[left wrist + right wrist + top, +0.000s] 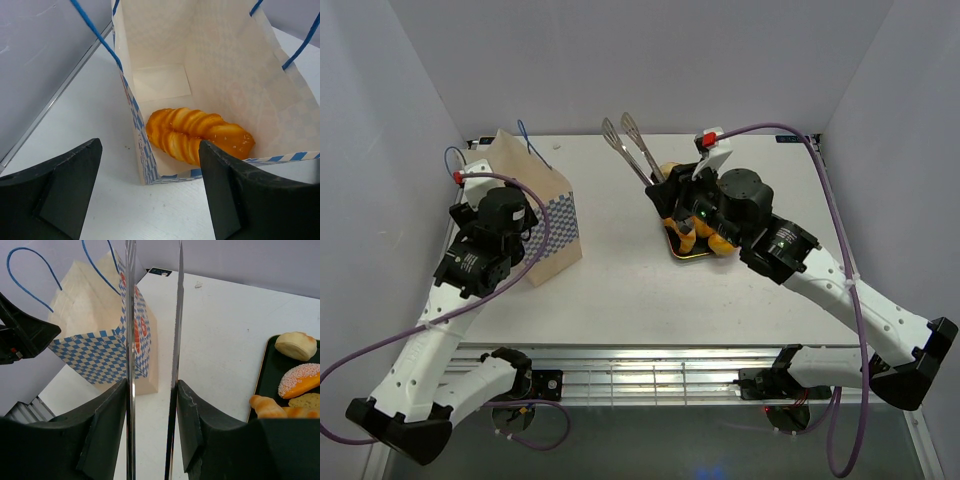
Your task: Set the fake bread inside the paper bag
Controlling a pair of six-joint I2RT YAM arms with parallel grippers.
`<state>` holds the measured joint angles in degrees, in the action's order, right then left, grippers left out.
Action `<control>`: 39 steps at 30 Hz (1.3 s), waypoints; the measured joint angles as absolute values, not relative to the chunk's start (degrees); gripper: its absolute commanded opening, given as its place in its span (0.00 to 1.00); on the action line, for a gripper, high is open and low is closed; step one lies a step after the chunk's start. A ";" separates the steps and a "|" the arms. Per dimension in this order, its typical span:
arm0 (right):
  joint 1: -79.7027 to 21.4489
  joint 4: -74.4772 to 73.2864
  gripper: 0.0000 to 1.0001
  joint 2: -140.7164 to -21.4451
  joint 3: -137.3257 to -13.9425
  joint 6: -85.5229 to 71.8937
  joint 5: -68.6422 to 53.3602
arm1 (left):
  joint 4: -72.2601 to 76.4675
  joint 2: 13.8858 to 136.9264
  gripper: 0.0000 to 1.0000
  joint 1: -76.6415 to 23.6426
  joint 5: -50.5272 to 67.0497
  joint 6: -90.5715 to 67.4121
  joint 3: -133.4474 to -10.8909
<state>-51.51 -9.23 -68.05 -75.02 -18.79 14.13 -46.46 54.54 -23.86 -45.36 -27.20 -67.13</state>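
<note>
Bread: one glossy, ridged orange loaf (200, 135) lay inside the bag (555, 215), at the bottom, below its open mouth. The other pieces (299, 380) sat on the dark tray (261, 375), slightly toward 3 o'clock of the table's (620, 280) centre. The cream paper bag, checkered blue, sat at the 9 o'clock edge, close to the wall. The left gripper (150, 195) hung at the mouth, fingers wide apart with nothing between. The right gripper (150, 430) was clamped on thin steel tongs (176, 330) pointing toward 11 o'clock, with bare white tabletop between tray and bag.
</note>
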 measured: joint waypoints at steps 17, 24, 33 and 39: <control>-47.05 -9.76 0.46 -67.18 -72.99 -20.45 11.70 | -38.54 54.17 0.76 -18.92 -44.01 -25.76 -59.99; -42.96 -10.35 0.46 -65.58 -68.73 -21.28 10.55 | -35.18 54.63 0.59 -14.72 -39.51 -25.34 -58.85; -36.45 -10.61 0.45 -62.96 -64.77 -21.69 9.56 | -30.81 50.41 0.09 -14.72 -33.10 -23.00 -58.67; -30.00 -11.09 0.44 -62.35 -61.14 -22.04 7.88 | -28.69 50.15 0.00 -14.72 -30.39 -21.67 -57.63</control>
